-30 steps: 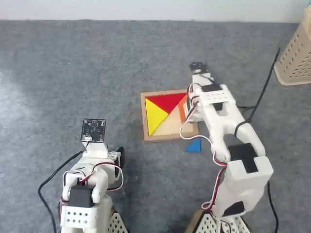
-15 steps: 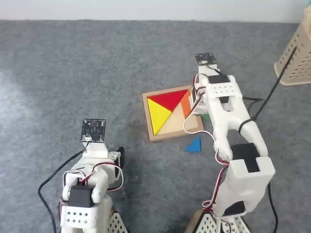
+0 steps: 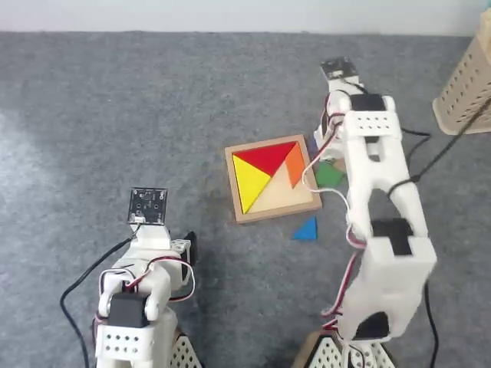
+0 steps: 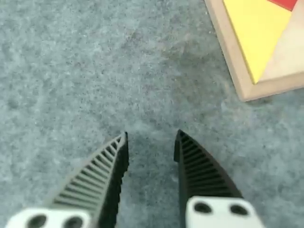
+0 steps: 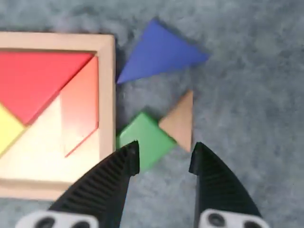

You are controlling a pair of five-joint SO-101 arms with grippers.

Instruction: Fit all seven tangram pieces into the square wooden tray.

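The left hand hangs spread over the grey carpet near the wooden tray, which holds a yellow triangle, a red triangle and an orange piece. Just beside its rim the right hand, spread too, hovers above a green square touching a tan triangle.

You have grey carpet underfoot, a pale wall at the far edge, and a beige slotted basket far right.

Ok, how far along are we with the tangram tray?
Done: red triangle, yellow triangle and orange parallelogram sit in the tray. In hand: nothing; right gripper open over the green square and tan triangle. To go: those two plus the dark blue triangle and light blue triangle.
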